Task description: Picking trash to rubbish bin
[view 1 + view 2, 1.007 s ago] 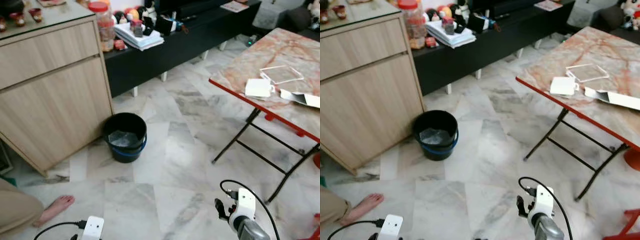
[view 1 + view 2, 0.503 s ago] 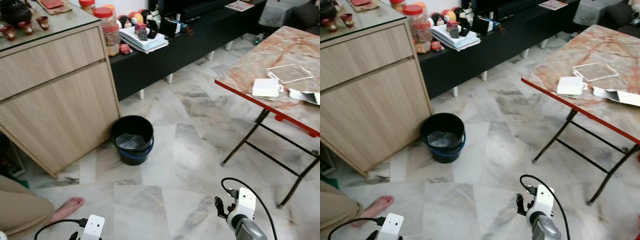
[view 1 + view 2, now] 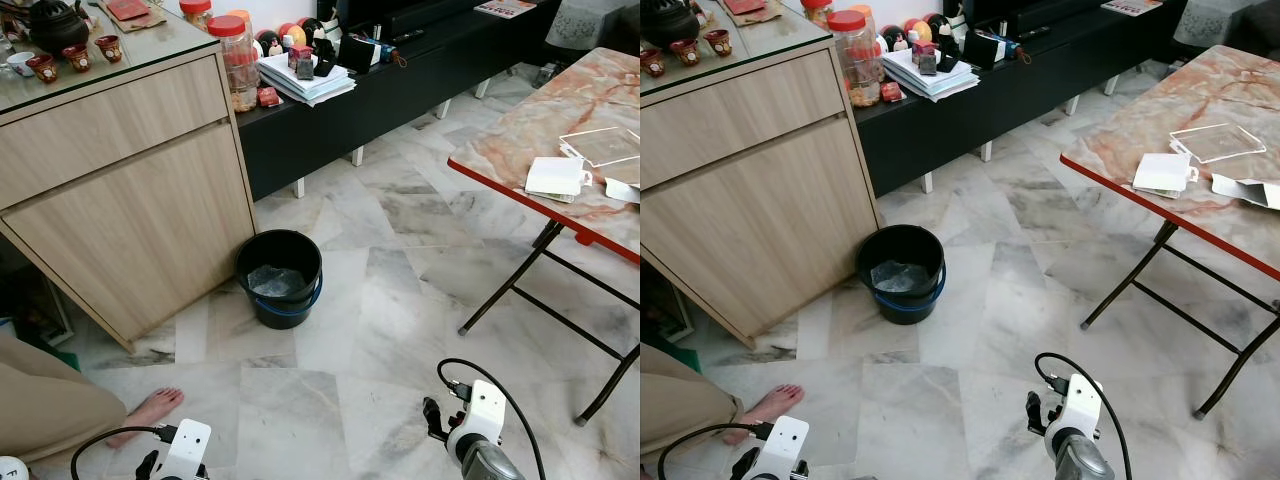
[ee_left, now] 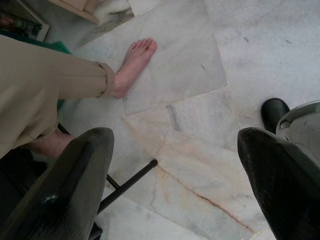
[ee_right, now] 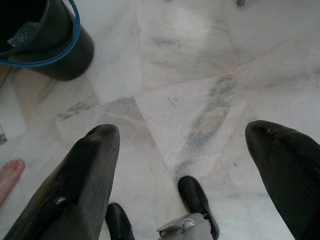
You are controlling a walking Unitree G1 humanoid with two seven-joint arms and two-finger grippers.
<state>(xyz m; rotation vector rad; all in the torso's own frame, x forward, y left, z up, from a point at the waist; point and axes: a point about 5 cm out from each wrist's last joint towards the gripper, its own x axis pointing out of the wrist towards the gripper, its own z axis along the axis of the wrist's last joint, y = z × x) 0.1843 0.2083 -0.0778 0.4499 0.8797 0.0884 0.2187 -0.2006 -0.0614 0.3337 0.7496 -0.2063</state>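
A black bucket [image 3: 279, 278] with a blue handle stands on the marble floor against the wooden cupboard; something clear and crumpled lies inside it. The right wrist view catches the bucket [image 5: 47, 37] at a corner. On the red-edged folding table [image 3: 520, 130] lie a white box [image 3: 556, 178], a clear plastic tray [image 3: 605, 145] and a torn carton piece [image 3: 1250, 190]. Both arms hang low at the bottom of the eye views, left arm [image 3: 185, 450] and right arm [image 3: 472, 440]. My left gripper [image 4: 172, 135] and right gripper [image 5: 181, 129] are open over bare floor, holding nothing.
A person sits at the left, a bare foot [image 3: 150, 410] and a tan trouser leg [image 4: 45, 90] near my left arm. A wooden cupboard [image 3: 130, 190] and a low black shelf [image 3: 400, 80] with clutter line the back. My own black feet [image 5: 197, 197] show below.
The camera has shifted, so bucket, cupboard and table sit further right and lower in the picture. More of the person's leg shows. Both arms hang as before.
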